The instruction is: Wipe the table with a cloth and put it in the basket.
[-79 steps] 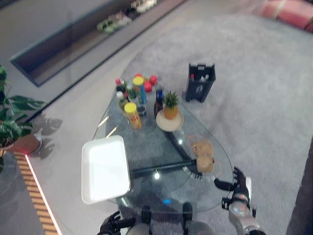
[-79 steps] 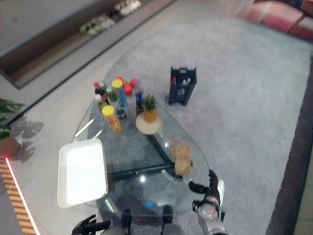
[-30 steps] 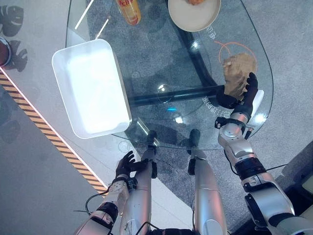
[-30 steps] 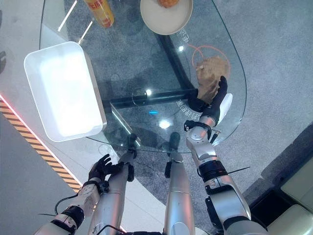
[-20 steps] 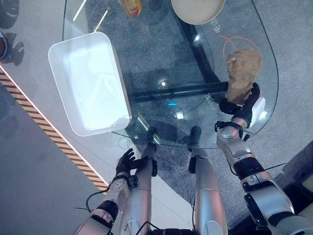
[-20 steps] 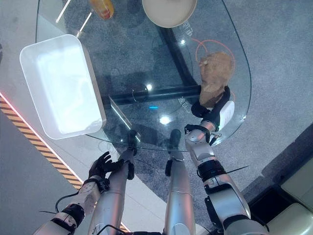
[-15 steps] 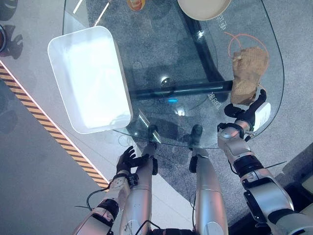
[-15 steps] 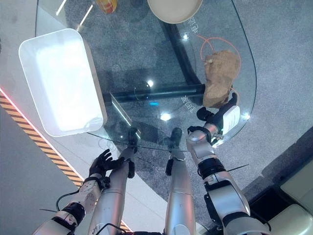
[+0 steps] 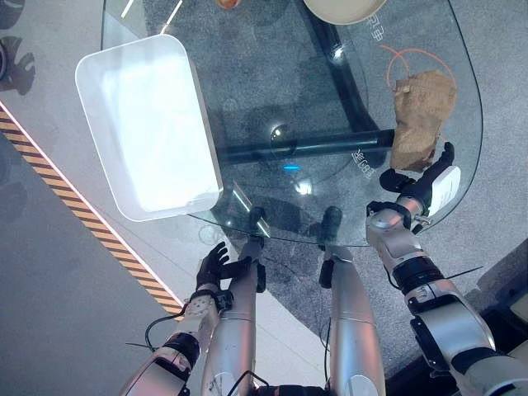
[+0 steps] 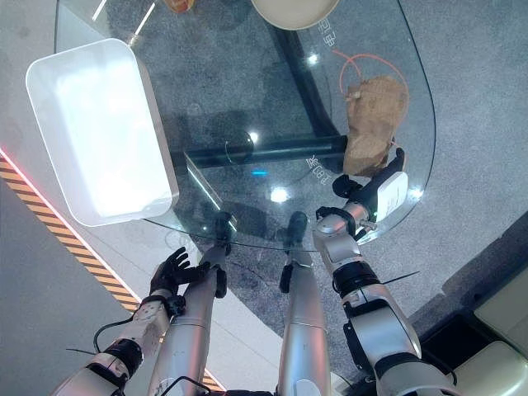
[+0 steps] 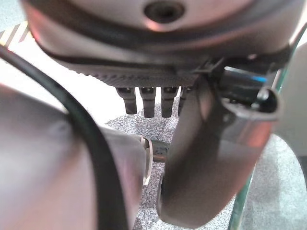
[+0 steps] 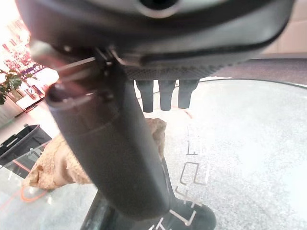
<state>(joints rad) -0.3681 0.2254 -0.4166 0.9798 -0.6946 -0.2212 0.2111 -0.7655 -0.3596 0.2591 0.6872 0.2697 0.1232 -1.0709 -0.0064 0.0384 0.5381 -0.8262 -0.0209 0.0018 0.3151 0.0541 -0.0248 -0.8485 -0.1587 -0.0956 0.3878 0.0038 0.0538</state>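
Right hand now drawn back off the cloth, fingers straight and relaxed just beside its near end, holding nothing. Cloth left crumpled and elongated on the table by the right rim: grasp not yet made, wiping not begun. Tan, nubby fabric; clear rounded glass; glossy white rectangular tray. Left hand low beside the table, fingers loosely spread.
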